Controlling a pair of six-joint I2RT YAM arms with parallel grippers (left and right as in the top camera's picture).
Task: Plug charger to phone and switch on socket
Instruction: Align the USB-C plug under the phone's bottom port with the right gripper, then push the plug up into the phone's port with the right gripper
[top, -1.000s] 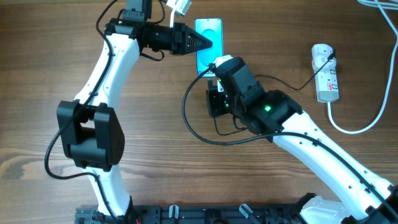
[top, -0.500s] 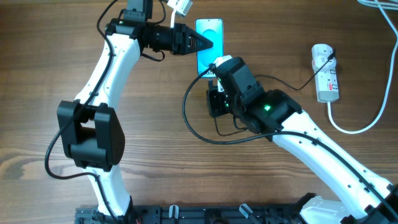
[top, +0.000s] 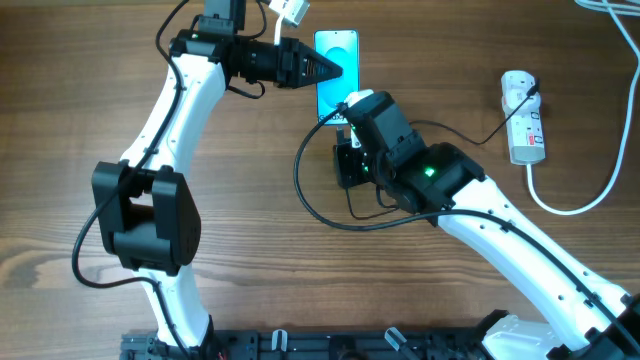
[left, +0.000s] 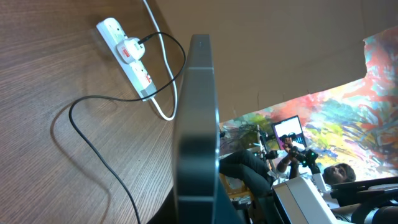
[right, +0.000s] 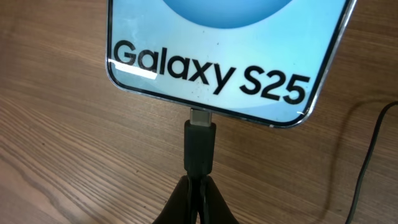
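Observation:
The phone (top: 338, 48) with its cyan screen is held up above the back middle of the table. My left gripper (top: 332, 68) reaches in from the left and is shut on the phone's left side; in the left wrist view the phone (left: 196, 124) shows edge-on as a dark slab. My right gripper (right: 199, 190) is shut on the charger just behind its plug tip (right: 200, 142). The tip's metal end sits at the port in the phone's lower edge (right: 211, 74), under the "Galaxy S25" text. The charger's thin black cable (top: 478, 137) runs to the white socket (top: 524, 120) at the right.
The socket's thick white cable (top: 585, 205) loops off to the right edge. In the left wrist view the socket (left: 127, 57) lies far off with the black cable (left: 93, 146) curving over the wooden table (top: 250, 250). The right arm's own black cable (top: 310, 200) loops beside it.

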